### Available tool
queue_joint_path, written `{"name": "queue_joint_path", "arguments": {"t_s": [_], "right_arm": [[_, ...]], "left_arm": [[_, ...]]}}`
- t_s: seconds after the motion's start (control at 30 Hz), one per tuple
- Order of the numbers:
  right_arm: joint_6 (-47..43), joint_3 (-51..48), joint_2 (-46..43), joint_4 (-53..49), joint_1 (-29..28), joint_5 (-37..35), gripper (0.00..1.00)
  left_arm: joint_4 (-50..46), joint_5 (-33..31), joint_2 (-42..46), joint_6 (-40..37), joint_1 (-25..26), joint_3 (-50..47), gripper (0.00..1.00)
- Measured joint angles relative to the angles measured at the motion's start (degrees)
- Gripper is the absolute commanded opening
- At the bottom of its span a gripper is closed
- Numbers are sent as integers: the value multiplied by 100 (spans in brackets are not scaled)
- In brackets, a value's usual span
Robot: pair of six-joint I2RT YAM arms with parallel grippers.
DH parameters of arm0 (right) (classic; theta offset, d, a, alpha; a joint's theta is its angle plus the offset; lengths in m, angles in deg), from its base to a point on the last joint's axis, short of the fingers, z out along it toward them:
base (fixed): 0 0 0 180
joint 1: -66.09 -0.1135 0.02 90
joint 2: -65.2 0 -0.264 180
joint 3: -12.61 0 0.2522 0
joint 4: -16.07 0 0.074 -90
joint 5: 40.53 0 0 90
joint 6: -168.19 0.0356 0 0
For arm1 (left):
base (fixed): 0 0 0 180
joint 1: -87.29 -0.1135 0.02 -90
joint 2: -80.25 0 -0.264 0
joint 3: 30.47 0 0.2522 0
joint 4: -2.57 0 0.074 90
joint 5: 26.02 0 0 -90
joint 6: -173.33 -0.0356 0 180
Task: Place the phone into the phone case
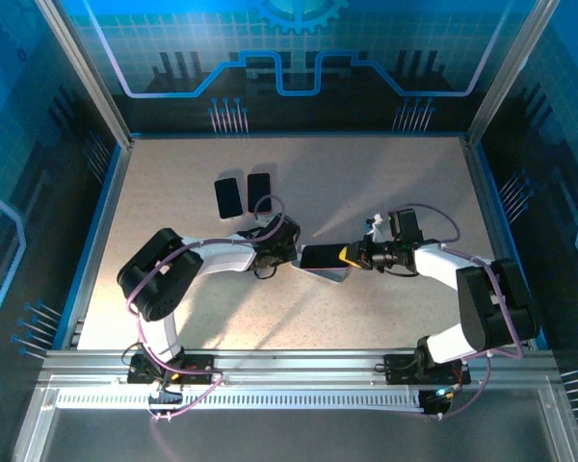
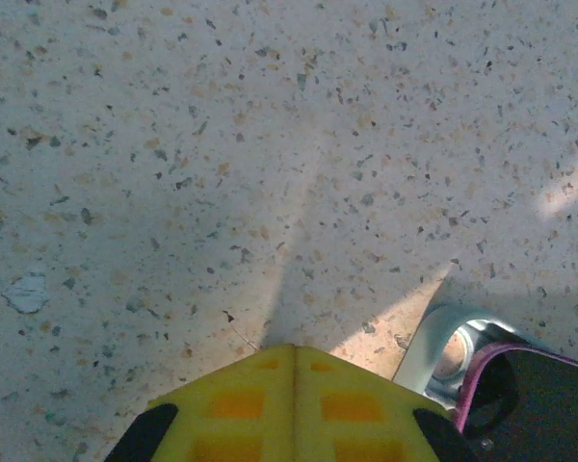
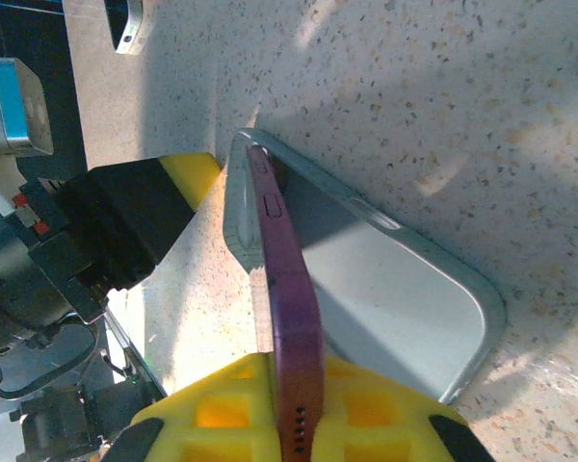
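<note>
The purple-edged phone (image 1: pixel 320 256) is pinched at its end by my right gripper (image 1: pixel 348 256), which is shut on it. In the right wrist view the phone (image 3: pixel 287 289) stands on edge between the yellow fingers (image 3: pixel 222 409), its far end tipped down into the pale clear case (image 3: pixel 395 289) lying on the table. The case (image 1: pixel 333 273) sits under the phone. My left gripper (image 1: pixel 292 252) is shut and empty, its yellow tip (image 2: pixel 294 354) resting just left of the case corner (image 2: pixel 443 342) and the phone (image 2: pixel 535 399).
Two other dark phones (image 1: pixel 228 197) (image 1: pixel 259 192) lie side by side at the back left of the speckled table (image 1: pixel 385 183). Metal frame posts and blue panels wall the table in.
</note>
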Motion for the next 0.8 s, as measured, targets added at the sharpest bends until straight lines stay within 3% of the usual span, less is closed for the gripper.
{"name": "queue_joint_path", "arguments": {"t_s": [0.8], "right_arm": [[103, 4, 205, 234, -48, 59, 0]], "left_arm": [[750, -181, 223, 997, 605, -612, 0]]}}
